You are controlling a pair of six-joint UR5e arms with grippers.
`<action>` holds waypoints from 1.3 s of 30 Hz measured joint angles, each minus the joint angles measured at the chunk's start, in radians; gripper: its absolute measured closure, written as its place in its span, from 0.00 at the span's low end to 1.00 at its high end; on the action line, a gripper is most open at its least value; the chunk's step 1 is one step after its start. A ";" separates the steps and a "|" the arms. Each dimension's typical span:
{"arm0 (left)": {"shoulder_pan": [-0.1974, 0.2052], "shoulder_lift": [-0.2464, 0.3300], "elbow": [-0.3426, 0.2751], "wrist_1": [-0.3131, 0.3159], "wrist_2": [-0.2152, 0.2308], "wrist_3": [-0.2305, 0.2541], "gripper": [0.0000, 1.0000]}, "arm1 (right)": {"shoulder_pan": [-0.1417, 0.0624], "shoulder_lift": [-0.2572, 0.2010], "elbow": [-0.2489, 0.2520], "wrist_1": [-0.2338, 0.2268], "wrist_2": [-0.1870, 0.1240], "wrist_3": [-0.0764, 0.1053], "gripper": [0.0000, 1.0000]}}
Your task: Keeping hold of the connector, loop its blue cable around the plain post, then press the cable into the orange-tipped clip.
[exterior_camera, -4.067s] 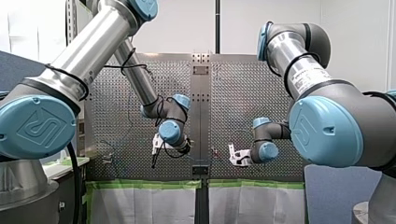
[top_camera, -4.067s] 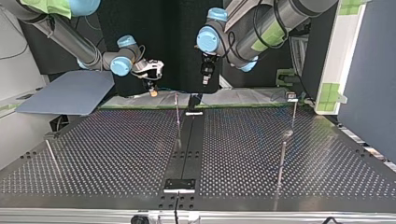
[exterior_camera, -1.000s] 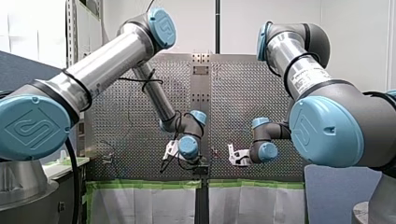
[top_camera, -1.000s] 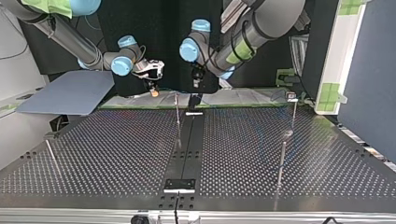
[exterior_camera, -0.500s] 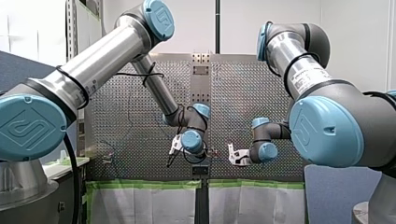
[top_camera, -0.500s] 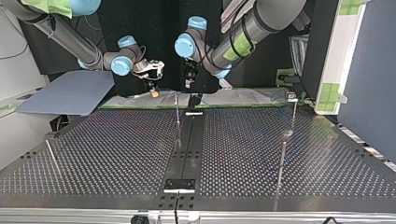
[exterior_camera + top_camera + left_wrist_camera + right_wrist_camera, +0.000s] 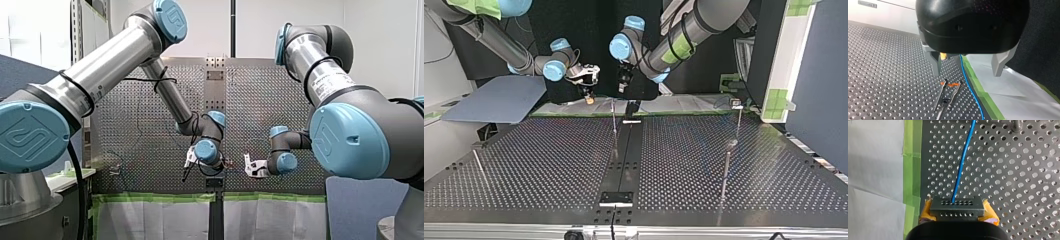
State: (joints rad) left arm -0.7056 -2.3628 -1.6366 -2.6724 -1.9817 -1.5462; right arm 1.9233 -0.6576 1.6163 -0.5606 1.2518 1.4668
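Observation:
In the right wrist view a grey connector (image 7: 956,206) sits between yellow pads (image 7: 926,213), with my right gripper (image 7: 957,213) shut on it. Its blue cable (image 7: 963,162) runs straight ahead over the perforated plate. My left gripper (image 7: 967,74) hangs open above the table's taped edge with nothing between its metal fingers (image 7: 936,65). Just under and ahead of it stands the orange-tipped clip (image 7: 949,86), and the blue cable (image 7: 971,86) passes beside the clip, apart from it. In the top view my left gripper (image 7: 622,87) is close beside my right gripper (image 7: 587,96), near a thin post (image 7: 614,122).
Green tape (image 7: 984,97) and white sheeting (image 7: 1018,92) line the table's edge under my left gripper. More thin posts (image 7: 726,172) stand on the perforated table (image 7: 549,165) at the top view's right and far left. A dark centre strip (image 7: 624,155) runs across the table.
My left arm has swung toward the table's middle, bringing its open gripper closer to my right gripper. My right arm and the connector have stayed put.

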 joint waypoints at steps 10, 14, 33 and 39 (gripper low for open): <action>-0.003 0.000 0.000 0.000 -0.001 -0.005 0.00 | 0.000 0.000 0.000 0.000 0.000 0.000 1.00; -0.004 0.000 0.000 0.001 -0.001 -0.008 0.00 | 0.000 0.000 0.000 0.000 0.000 0.000 1.00; 0.003 -0.001 -0.001 -0.004 -0.087 -0.035 0.00 | -0.010 -0.019 0.034 0.033 0.063 -0.090 1.00; 0.007 -0.002 -0.001 -0.008 -0.045 -0.076 0.00 | -0.008 -0.064 0.076 0.021 0.065 -0.099 1.00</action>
State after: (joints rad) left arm -0.6991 -2.3650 -1.6372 -2.6801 -2.0266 -1.6226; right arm 1.9155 -0.7219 1.6918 -0.5401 1.3171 1.3673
